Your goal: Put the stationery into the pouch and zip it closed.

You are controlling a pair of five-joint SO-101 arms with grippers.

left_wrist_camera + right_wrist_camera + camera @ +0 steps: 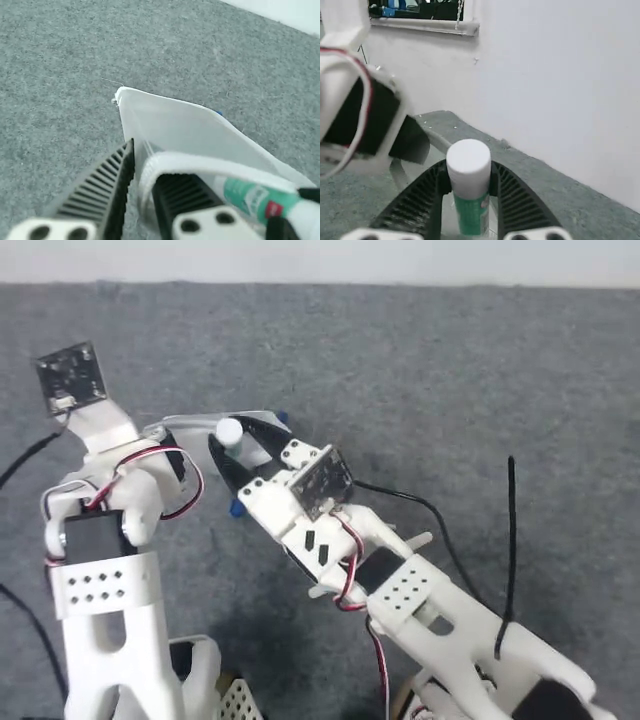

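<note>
Looks like a robotics lab or hobby bench, grey felt mat [450,370] under two white printed arms [110,620], loose wires [510,540], plain white wall [560,100] beyond the right gripper [468,175], window ledge [425,25] on that wall.

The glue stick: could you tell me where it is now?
Left of centre in the high view, the glue stick sits in the right tool, at the mouth of the pouch that the left tool holds.

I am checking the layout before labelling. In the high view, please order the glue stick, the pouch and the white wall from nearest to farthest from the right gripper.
1. glue stick: held in the right gripper.
2. pouch: right at its tips.
3. white wall: far off at the back.
</note>
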